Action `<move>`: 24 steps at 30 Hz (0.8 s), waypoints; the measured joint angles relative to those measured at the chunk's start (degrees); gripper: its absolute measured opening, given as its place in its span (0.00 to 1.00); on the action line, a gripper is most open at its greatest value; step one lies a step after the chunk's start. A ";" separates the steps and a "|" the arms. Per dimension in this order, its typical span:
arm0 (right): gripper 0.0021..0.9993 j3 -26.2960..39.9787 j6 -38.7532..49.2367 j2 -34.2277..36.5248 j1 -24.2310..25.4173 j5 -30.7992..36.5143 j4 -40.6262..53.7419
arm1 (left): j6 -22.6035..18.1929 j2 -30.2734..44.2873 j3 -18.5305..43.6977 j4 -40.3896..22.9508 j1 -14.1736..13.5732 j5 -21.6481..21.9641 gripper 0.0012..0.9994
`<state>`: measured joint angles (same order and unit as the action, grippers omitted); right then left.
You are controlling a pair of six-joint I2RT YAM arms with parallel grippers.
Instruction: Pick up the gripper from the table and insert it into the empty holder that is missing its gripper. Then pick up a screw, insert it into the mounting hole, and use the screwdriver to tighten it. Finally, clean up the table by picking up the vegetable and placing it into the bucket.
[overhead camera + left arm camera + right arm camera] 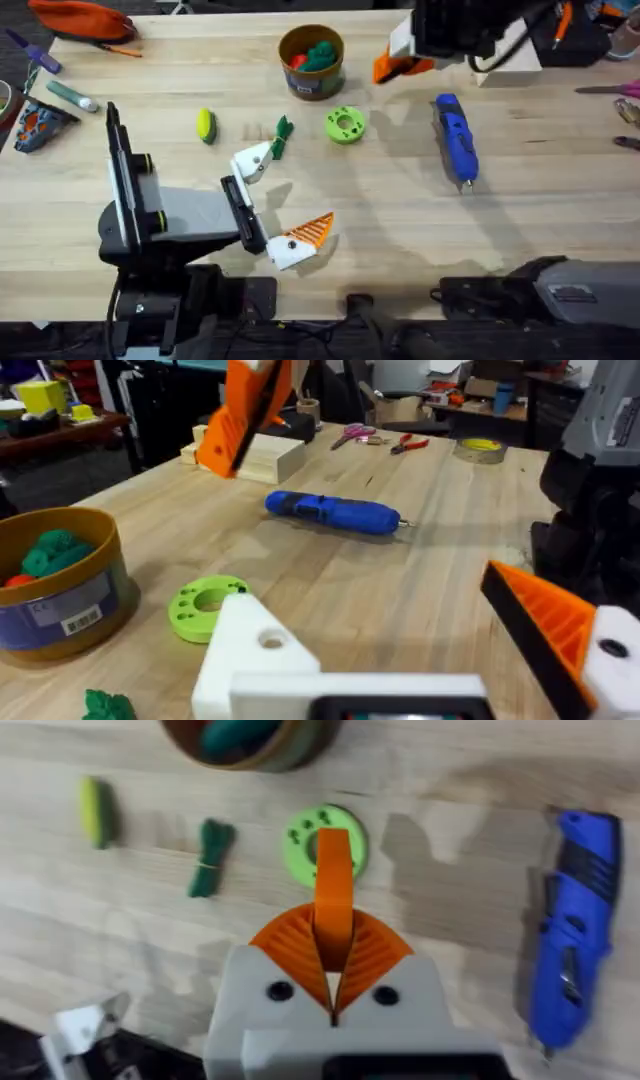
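Observation:
The gripper [333,870], a small orange wedge block, sticks out between the orange ribbed pads of my right gripper [333,945], which is shut on it. My right gripper [397,64] hangs raised over the table's far side, right of the bucket [312,62]. The holder [252,162] is the bare white finger of my left gripper [298,188], which stands open; its other finger carries an orange pad [550,622]. The blue screwdriver [456,138] lies at the right. A yellow-green vegetable [205,125] and a green vegetable [283,135] lie near the holder [250,650].
A green round disc with holes [345,124] lies between the bucket and the screwdriver. The bucket holds green and red toys. A wooden block [510,60] sits at the far right, an orange pouch [82,18] at the far left, and scissors [350,432] and tape [480,448] lie beyond.

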<state>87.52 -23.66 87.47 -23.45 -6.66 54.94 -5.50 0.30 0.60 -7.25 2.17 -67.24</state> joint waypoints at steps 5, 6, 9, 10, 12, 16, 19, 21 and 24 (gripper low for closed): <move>0.01 -10.77 -0.33 -6.96 3.74 -10.39 -10.27 | 0.00 0.00 0.00 0.01 0.00 0.00 0.99; 0.01 -13.15 -0.35 -7.84 4.66 -13.31 -12.70 | 0.00 0.00 0.00 0.02 0.00 0.00 0.99; 0.01 -20.20 -0.43 -9.35 7.35 -23.37 -20.90 | 0.00 0.02 0.00 0.02 0.00 0.00 0.99; 0.01 -22.35 -0.55 -9.48 8.05 -26.77 -23.95 | 0.00 0.00 0.00 0.00 0.00 0.00 0.99; 0.01 -27.29 -1.11 -9.46 9.53 -34.81 -31.31 | 0.00 0.01 0.00 0.02 0.00 0.00 0.99; 0.01 -36.51 -5.40 -9.46 11.78 -46.94 -47.22 | 0.00 0.02 0.00 0.02 0.00 0.00 0.99; 0.01 -42.88 -10.17 -9.46 13.32 -53.89 -59.15 | 0.00 0.00 0.00 0.02 0.00 0.02 0.99; 0.01 -46.05 -12.86 -9.46 14.01 -57.25 -65.07 | 0.00 0.00 0.00 0.02 0.00 0.01 0.99; 0.01 -49.89 -16.10 -9.46 14.37 -61.49 -72.55 | 0.00 0.00 0.00 0.02 0.00 0.01 0.99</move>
<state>37.63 -39.76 78.02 -9.08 -68.15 -17.61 -5.50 0.30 0.60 -7.22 2.17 -67.23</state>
